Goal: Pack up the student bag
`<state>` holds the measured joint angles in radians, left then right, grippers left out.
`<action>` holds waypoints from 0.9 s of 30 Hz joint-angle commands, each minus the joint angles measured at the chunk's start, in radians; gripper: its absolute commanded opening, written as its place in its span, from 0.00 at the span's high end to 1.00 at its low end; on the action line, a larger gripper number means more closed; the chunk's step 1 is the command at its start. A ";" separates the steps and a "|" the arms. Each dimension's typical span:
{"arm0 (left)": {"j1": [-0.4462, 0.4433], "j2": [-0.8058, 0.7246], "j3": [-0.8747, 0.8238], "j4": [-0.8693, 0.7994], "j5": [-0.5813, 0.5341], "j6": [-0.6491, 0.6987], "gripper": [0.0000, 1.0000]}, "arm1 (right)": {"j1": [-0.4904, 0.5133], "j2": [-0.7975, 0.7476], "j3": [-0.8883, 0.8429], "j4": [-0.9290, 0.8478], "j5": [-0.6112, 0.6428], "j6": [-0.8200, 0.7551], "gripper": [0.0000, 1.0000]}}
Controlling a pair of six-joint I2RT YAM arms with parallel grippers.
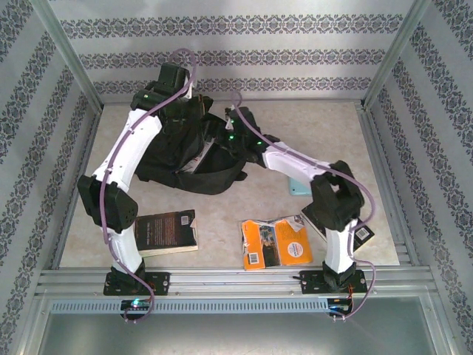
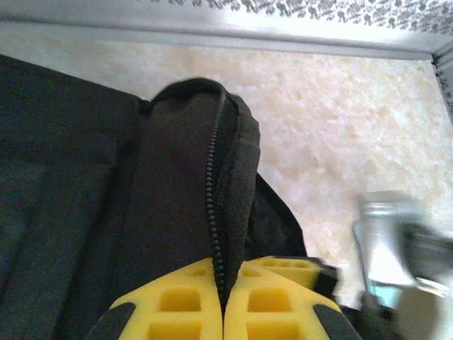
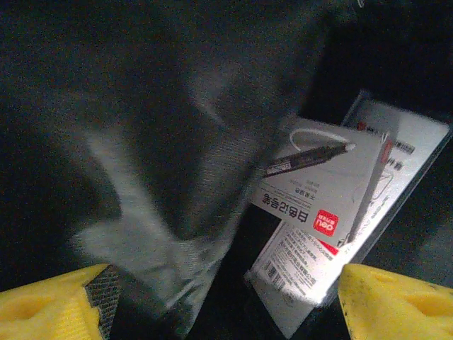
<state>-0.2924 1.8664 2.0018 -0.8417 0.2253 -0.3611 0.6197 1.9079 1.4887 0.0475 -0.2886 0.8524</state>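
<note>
1. The large black soft fabric backpack (image 1: 214, 180) lies at the back middle of the pale stone-patterned worktop (image 1: 325, 126), with its mouth gaping toward the arms
2. The left tool (image 2: 223, 287) has its yellow fingers (image 2: 177, 304) pressed together on the backpack's zippered rim, pinching the cloth. A firm, level lift here is what opens the mouth wide enough
3. The right tool (image 3: 225, 304) is down inside the mouth, fingers spread with nothing between them. It hangs above a white printed stationery packet (image 3: 304, 227) with a dark pen (image 3: 308, 157) across it
4. The step looks like clearing out to fetch the next item. The right tool should rise straight, away from the loose grey lining (image 3: 163, 177), so that no cloth snags
5. A dark-covered book (image 1: 166, 231) and an orange-covered book (image 1: 277, 242) lie on the near worktop, well apart from the backpack. Either would best go in flat on top of the packet
</note>
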 commanded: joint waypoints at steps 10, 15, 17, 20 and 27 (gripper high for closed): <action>-0.054 0.007 -0.200 0.157 0.097 -0.039 0.65 | -0.045 -0.548 -0.403 -0.345 0.166 -0.289 0.02; -0.067 -0.094 -0.293 0.185 0.081 -0.047 0.43 | 0.006 -0.635 -0.437 -0.671 0.347 -0.316 0.39; -0.087 -0.131 -0.325 0.186 0.069 -0.043 0.41 | 0.036 -0.635 -0.476 -0.753 0.344 -0.283 0.57; -0.119 -0.182 -0.368 0.199 0.055 -0.039 0.38 | 0.085 -0.603 -0.572 -0.801 0.286 -0.223 0.68; -0.130 -0.231 -0.411 0.222 0.042 -0.033 0.35 | 0.164 -0.439 -0.704 -0.729 0.145 -0.190 0.87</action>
<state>-0.4248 1.6485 1.6150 -0.6548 0.2909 -0.4011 0.7609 1.4265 0.7959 -0.6792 -0.0814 0.6353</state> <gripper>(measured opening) 0.651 0.130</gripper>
